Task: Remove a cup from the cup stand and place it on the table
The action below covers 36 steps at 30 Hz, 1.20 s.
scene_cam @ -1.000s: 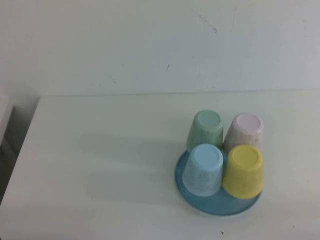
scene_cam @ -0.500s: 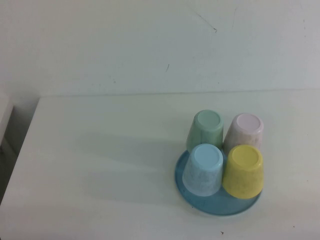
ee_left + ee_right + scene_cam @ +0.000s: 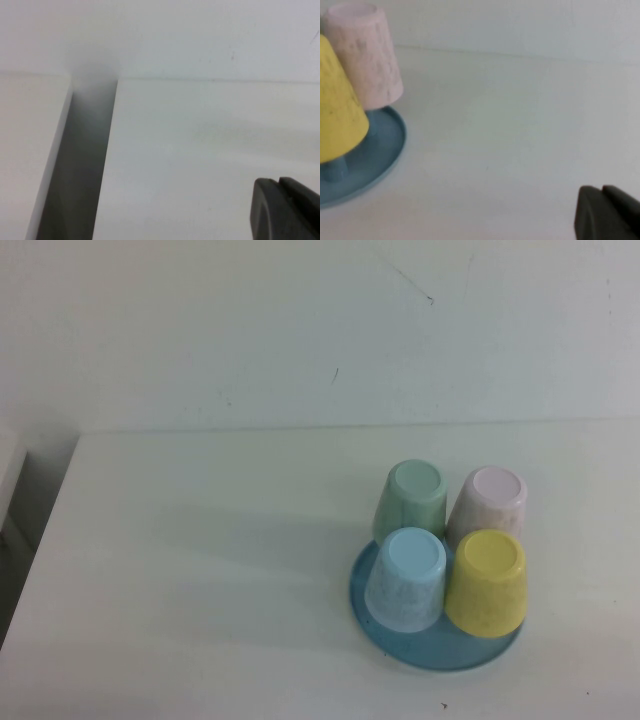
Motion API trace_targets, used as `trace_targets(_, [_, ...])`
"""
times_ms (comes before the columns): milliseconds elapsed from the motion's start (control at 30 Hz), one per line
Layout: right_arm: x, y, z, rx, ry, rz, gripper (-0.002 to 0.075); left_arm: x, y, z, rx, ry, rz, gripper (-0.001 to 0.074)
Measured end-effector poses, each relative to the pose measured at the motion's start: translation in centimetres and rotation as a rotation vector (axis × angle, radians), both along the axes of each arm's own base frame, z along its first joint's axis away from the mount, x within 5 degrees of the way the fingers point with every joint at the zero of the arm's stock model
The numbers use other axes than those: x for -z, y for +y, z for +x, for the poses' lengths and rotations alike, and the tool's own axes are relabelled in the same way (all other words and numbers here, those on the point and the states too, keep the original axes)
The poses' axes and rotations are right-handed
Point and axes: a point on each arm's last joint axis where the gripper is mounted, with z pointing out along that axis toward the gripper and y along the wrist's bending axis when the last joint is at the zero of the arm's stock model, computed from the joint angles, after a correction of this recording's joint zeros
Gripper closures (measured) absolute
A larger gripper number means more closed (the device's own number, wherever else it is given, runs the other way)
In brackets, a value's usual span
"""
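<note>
on the blue cup stand point(image 3: 372, 612), the yellow cup point(image 3: 487, 582) sits upside down, standing tall. the right hand point(image 3: 607, 212) waits low over the surface point(image 3: 200, 570), nearer than the left hand point(image 3: 285, 209). both are shut and empty.

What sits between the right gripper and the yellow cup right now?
Nothing visible. In the right wrist view, only bare table lies between the right gripper and the yellow cup on the cup stand. The left gripper hangs over bare table, away from the cups.
</note>
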Motion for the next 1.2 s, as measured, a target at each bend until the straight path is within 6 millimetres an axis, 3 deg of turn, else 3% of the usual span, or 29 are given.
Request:
trace_targets(433, [-6.1,-0.1,-0.3,0.013,-0.688,-0.066,0.0729,-4.7,0.3,-0.3,-0.037,-0.524,0.000,0.0738])
trace_targets(600, [-7.0,-0.1,-0.7,0.019,-0.791,-0.085,0.0729,-5.9,0.4,-0.8,-0.049,-0.666,-0.009,0.0738])
trace_targets(733, [-6.5,-0.1,-0.3,0.015,-0.659,-0.069,0.0729,-6.3,0.6,-1.0,-0.052,-0.714,-0.079,0.0738])
trace_targets(800, [-7.2,-0.1,-0.4,0.015,-0.575,-0.068,0.0729,-6.0,0.6,-0.8,-0.050,-0.677,-0.098,0.0738])
trace_targets(900, [-9.3,-0.2,-1.0,0.013,-0.477,-0.105,0.0729,-5.6,0.3,-0.4,-0.032,-0.492,-0.101,0.0738])
trace_targets(1067, [-12.8,-0.1,-1.2,-0.008,-0.270,-0.126,0.0729,-8.5,0.1,-1.2,-0.009,-0.337,-0.123,0.0738])
trace_targets(1200, [-15.4,0.6,0.1,-0.113,-0.075,-0.147,0.0729,-10.4,-0.1,-0.7,0.005,-0.162,-0.115,0.0738])
